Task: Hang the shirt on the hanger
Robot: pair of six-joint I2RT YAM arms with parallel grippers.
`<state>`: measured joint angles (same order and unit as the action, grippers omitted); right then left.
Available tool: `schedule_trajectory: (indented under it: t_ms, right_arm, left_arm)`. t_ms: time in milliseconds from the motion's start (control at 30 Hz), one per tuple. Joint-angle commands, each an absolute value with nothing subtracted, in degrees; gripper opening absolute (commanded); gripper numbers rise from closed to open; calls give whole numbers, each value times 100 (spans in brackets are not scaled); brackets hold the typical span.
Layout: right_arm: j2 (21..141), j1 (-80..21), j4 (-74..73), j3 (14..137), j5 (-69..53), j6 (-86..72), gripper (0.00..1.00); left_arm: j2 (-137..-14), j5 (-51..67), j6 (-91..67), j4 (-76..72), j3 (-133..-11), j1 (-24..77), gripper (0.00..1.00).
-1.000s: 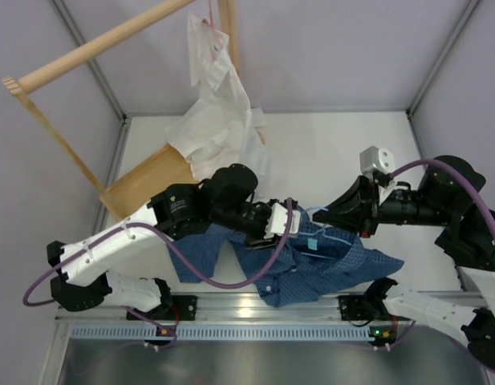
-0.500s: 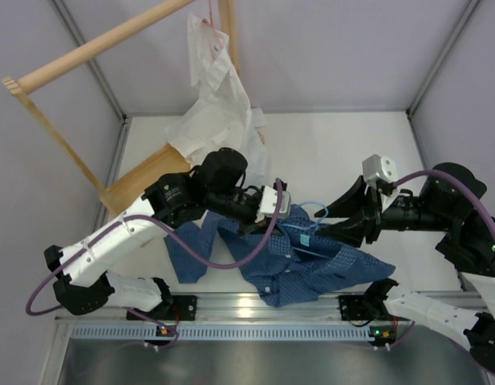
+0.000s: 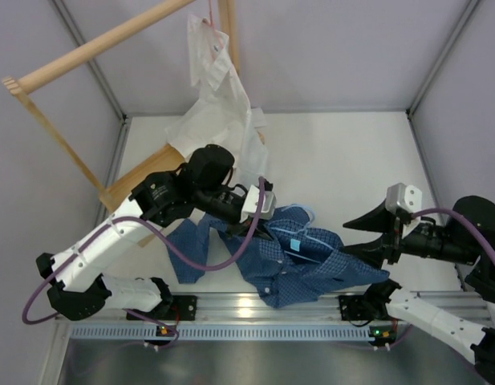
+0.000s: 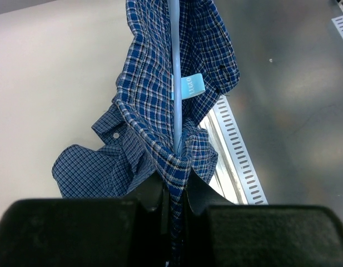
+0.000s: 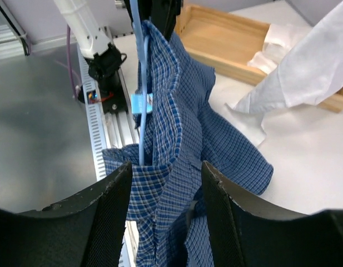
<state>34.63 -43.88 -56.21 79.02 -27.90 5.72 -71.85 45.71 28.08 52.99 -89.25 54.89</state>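
Holding the shirt (image 3: 307, 269) bunched above the far edge of the rail (image 3: 231, 305), with the hanger (image 4: 176, 83) running up inside the cloth. Pinched tight on that cloth over mid-rail by the left gripper (image 4: 174, 192). Toward the rail's right end, half open beside the shirt: the right gripper (image 3: 344, 237).

arms (image 3: 103, 242): white links, black joints | cables (image 3: 207, 268): purple | gripper fingers (image 5: 107, 211): black (mesh-textured inner faces)

The shirt (image 3: 303, 269) is soft matt woven cloth, the hanger (image 4: 176, 83) smooth, faintly glossy wire, the rail (image 3: 223, 305) at six o'clock ribbed brushed metal, the rack (image 3: 95, 48) at eleven o'clock bare wood.
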Motion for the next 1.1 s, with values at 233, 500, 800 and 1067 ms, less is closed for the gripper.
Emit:
schedule_trajectory:
  t_ms: [233,500,800,1067]
  right_arm:
    - [3261,-4561,-6319,7216,-3305,712,49]
    - [3093,-4676,-6583,7295,-2858,668,43]
    - [3709,-4860,-6390,7277,-2856,765,18]
    - [3683,-5062,-6232,7321,-2488,747,0]
  left_arm:
    - [-6882,4904,3050,5650,-9421,5397,0]
    - [-6961,4957,3120,6003,-9659,5344,0]
    - [-7206,5027,3094,6125,-9983,5274,0]
    - [-7541,4922,2786,6187,-10353,4922,0]
